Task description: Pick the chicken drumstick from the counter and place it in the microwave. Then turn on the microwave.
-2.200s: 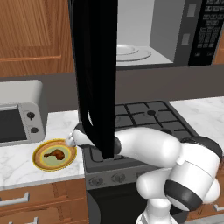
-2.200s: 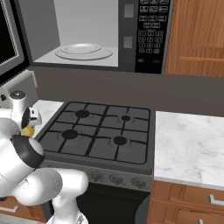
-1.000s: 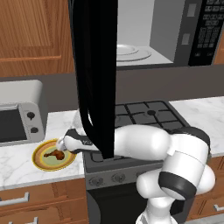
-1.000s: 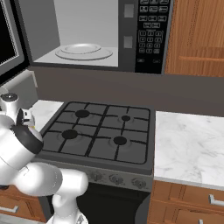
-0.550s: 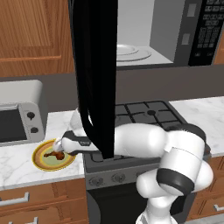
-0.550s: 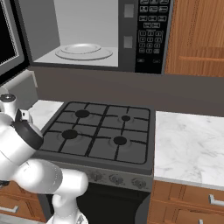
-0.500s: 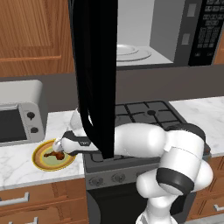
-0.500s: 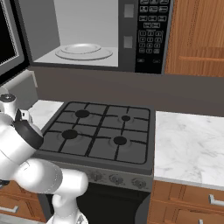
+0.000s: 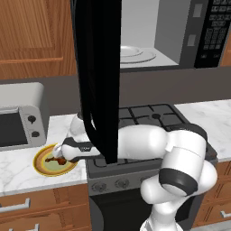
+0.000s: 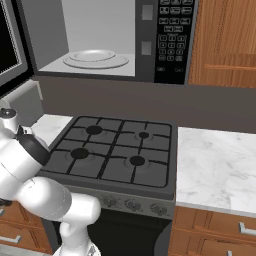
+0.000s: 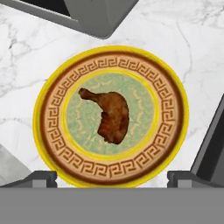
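I have the gripper spread wide above the drumstick, which lies in the middle of the yellow plate on the counter, so the fingers can drop either side of it.

Arm has swung further left and dropped: the gripper, which sat at the right edge of the yellow plate about two seconds back, is now low over the plate's middle, right above the drumstick. Most of that travel came early; over the last half second it only crept a little lower. Elbow and forearm have stretched out left across the front of the stove. In the right base view the arm's near joint has moved up, uncovering more of the stove's left side. Jaws stand wide apart, same as before. Drumstick hasn't shifted on the plate.
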